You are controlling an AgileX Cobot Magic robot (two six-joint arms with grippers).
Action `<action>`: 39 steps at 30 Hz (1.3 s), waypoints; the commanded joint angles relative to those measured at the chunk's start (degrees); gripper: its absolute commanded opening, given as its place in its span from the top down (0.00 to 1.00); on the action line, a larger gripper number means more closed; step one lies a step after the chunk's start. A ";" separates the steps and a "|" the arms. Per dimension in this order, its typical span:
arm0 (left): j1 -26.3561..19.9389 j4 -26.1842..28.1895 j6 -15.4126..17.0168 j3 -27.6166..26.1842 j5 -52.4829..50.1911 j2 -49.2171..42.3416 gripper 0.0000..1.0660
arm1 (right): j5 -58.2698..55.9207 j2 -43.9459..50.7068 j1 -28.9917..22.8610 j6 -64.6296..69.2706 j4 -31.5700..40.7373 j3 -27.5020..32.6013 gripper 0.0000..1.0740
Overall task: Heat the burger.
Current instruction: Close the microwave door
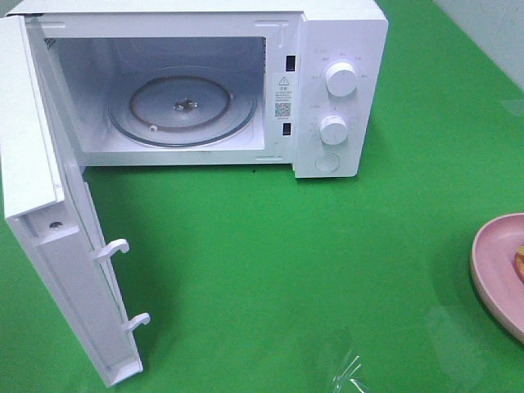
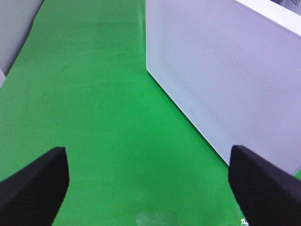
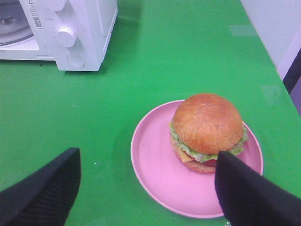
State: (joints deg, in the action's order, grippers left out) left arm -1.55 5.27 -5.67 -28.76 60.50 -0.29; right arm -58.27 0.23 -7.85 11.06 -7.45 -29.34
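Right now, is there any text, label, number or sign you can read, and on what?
Nothing is legible.
Sticker on the microwave door frame: a warning triangle, a square code, print too small to read.
Markings around the upper knob and lower knob: too small and faint to read.

A staged test bench rather than a real kitchen. A white microwave (image 1: 196,90) with its door (image 1: 57,213) swung open stands on a bright green table (image 1: 311,270) with a burger on a pink plate. A plain pale wall (image 3: 277,28) borders the table.
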 commanded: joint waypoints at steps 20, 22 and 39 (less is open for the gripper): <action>-0.23 -0.69 3.15 -2.64 -17.25 12.43 1.00 | 0.52 1.49 0.40 -0.40 0.17 0.11 0.30; -0.23 -0.69 2.98 -1.43 -20.86 14.32 1.00 | 0.52 1.49 0.40 -0.40 0.17 0.11 0.30; -0.23 2.92 2.98 18.22 -59.64 21.49 1.00 | 0.52 1.49 0.40 -0.40 0.17 0.11 0.31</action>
State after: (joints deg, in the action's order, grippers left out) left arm -1.55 7.56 -2.81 -12.38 7.45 19.88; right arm -58.27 0.23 -7.85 11.06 -7.45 -29.34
